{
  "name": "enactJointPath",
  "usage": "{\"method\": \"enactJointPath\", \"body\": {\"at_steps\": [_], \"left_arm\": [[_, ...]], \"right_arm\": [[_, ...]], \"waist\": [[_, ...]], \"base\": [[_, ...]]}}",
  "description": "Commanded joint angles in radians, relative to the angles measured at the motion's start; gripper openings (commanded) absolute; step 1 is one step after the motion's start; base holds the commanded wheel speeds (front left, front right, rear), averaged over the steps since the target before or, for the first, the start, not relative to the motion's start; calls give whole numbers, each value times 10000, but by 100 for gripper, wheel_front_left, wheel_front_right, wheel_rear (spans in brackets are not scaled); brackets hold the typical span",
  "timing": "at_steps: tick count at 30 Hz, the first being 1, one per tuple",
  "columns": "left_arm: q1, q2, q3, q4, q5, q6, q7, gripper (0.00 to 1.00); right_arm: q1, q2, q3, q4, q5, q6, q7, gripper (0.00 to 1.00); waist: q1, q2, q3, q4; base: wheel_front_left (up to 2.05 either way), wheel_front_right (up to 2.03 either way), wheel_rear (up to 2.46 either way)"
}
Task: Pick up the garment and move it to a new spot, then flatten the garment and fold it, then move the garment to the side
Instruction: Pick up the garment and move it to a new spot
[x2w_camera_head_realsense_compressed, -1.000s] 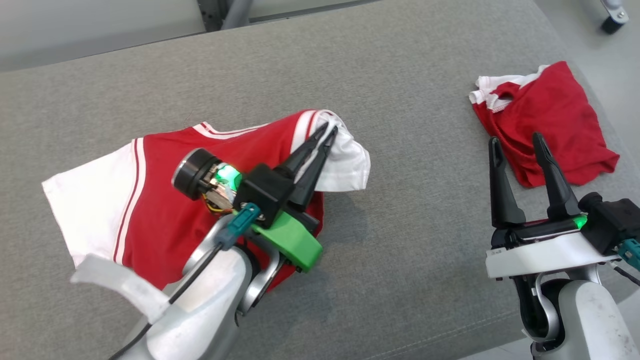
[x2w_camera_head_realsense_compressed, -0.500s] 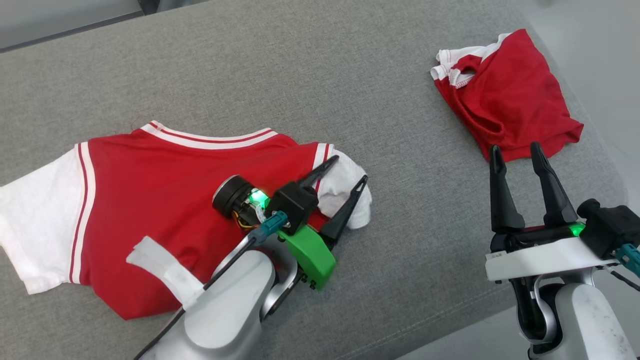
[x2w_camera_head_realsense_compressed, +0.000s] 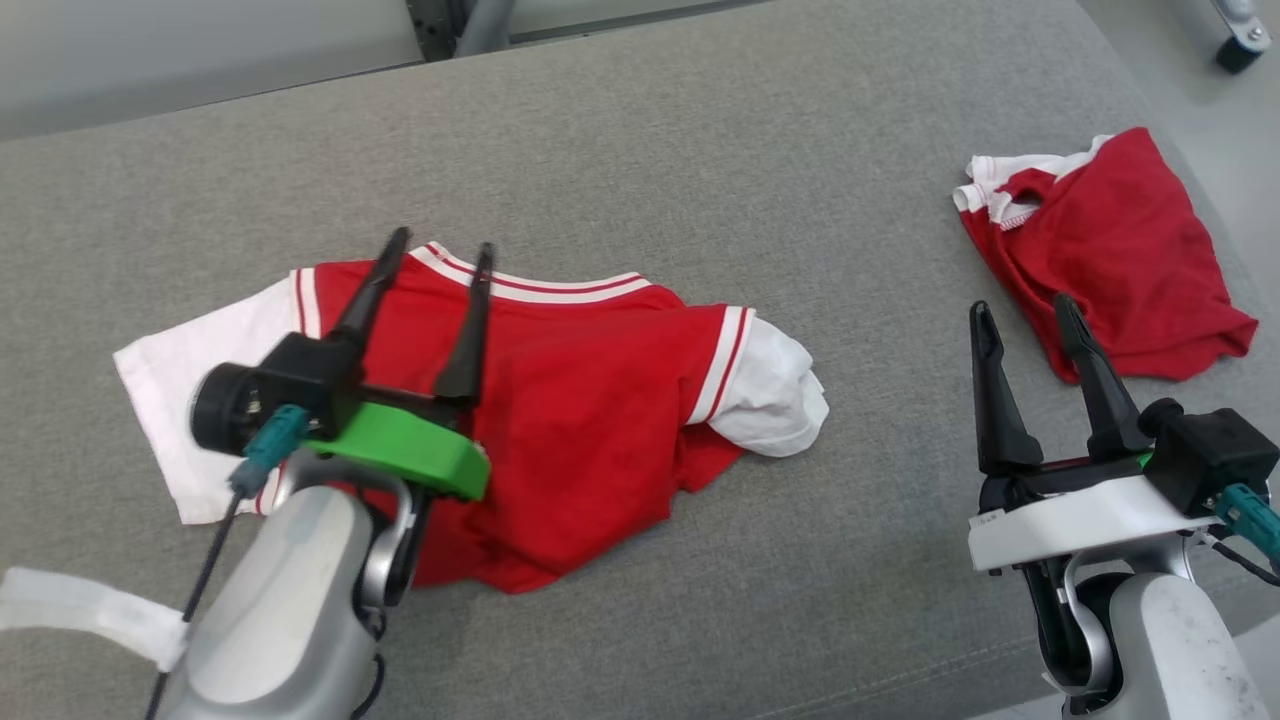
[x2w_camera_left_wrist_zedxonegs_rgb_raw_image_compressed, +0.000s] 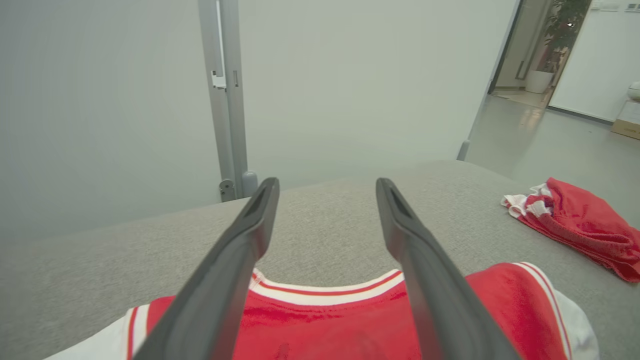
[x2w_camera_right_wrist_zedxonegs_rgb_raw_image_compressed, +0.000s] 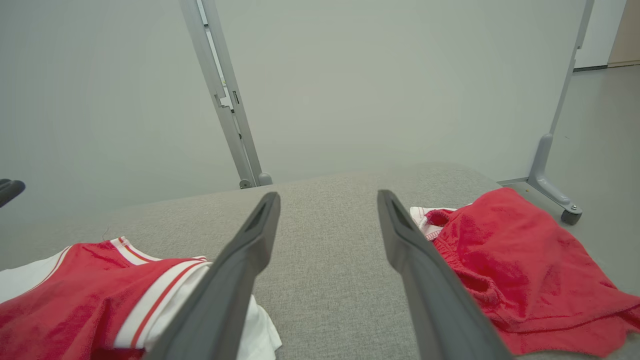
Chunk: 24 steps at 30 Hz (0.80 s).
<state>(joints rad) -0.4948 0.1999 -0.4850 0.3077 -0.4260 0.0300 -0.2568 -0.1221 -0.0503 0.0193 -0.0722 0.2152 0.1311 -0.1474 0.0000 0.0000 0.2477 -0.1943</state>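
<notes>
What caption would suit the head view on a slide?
Open left gripper over a red-and-white shirt on a grey surface; open right gripper near a crumpled red garment.

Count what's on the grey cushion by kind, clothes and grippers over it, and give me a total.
Shirt: 1
Shorts: 1
Grippers: 2, the left gripper and the right gripper
Total: 4
</notes>
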Motion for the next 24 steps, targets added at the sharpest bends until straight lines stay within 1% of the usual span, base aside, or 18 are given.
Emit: {"method": "enactJointPath", "body": {"at_steps": [1,7,11,17,18,24], "left_arm": [[286,247,365,-108,-98,175,-64,100],[1345,991,1591,-616,-406,658,-84,100],[2379,1406,2160,-1037,-529,782,-87,100],[3620,1819,2363,-1919,-510,960,-20,100],[3620,1819,2363,-1919,-510,960,-20,100],[4536,1984,2284,-2998,-477,1296,357,100]], "right_arm": [[160,-13,27,-34,-106,-7,58,100],[354,-14,69,-85,-253,-7,281,100],[518,-16,193,4,-265,-7,382,100],[833,-111,229,31,-224,-7,493,100],[833,-111,229,31,-224,-7,493,100],[1229,-173,202,61,-131,-7,633,100]], "waist": [[0,0,-483,609],[0,0,-788,1012],[0,0,-1146,1118],[0,0,-1514,1211],[0,0,-1514,1211],[0,0,-1943,1220]], "base": [[0,0,0],[0,0,0],[0,0,0],[0,0,0],[0,0,0],[0,0,0]]}}
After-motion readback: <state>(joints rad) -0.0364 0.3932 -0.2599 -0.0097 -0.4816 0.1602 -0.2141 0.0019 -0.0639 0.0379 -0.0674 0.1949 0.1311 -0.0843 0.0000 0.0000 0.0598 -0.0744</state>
